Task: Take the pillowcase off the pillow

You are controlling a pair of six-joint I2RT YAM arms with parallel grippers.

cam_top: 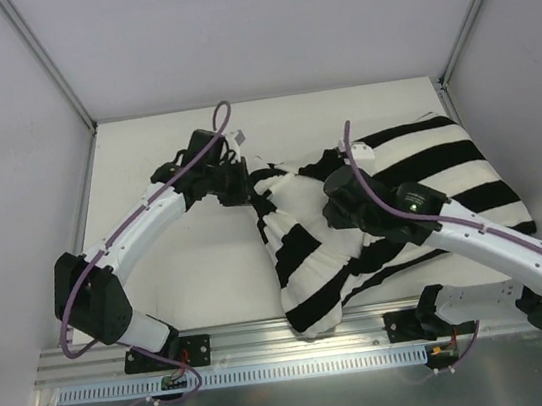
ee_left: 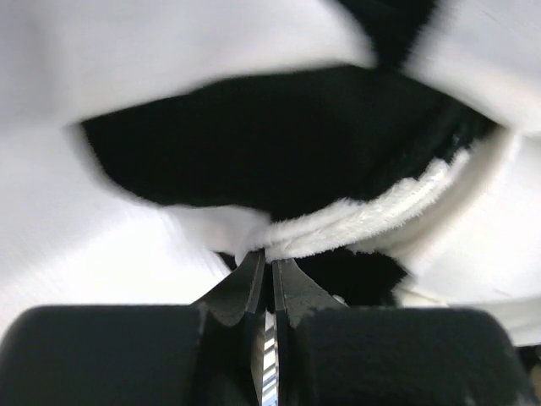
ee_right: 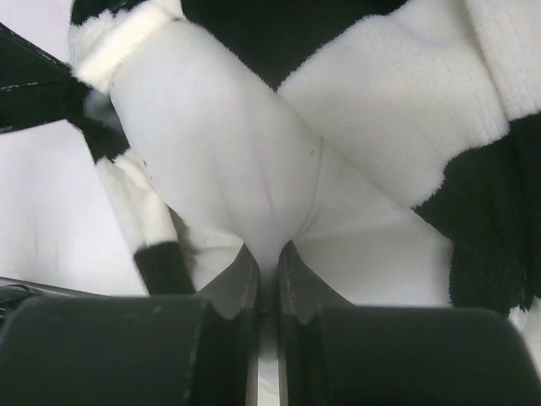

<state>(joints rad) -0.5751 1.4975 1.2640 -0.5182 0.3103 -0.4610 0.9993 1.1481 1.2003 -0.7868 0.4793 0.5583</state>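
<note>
Because the pillowcase (cam_top: 437,164) is soft, light knit cloth that will stretch and bunch rather than slide, I judge its thick white hem (ee_left: 372,211) the best place to take hold. The left gripper (ee_left: 269,260) is clamped on that hem, just left of the pillow (ee_right: 228,161). The right gripper (ee_right: 269,258) is pinched tight on a fold of the pillow's smooth white cover. Draped over and around the pillow, the pillowcase is mostly bunched to the pillow's right and near side. Its mouth faces left, and its long axis seems to run from the pillow's far right to its near left.
</note>
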